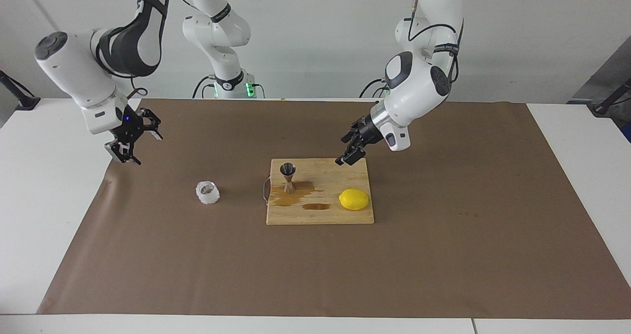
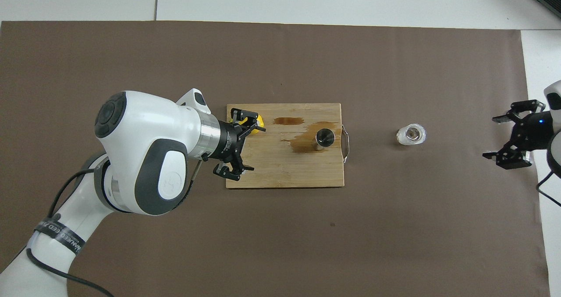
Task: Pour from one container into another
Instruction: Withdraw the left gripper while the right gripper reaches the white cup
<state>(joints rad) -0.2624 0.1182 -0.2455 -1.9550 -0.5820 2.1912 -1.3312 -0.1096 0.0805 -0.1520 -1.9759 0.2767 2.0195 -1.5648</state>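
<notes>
My left gripper (image 1: 349, 155), released, hovers over the cutting board (image 1: 320, 216); right gripper (image 1: 132, 144) released, on the move. Faceted glass cup (image 1: 207, 192) and jigger (image 1: 288, 177) stand apart, ungrasped.

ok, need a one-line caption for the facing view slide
Steel jigger and lemon on a stained cutting board, glass cup on the mat beside it, both arms raised and empty.
</notes>
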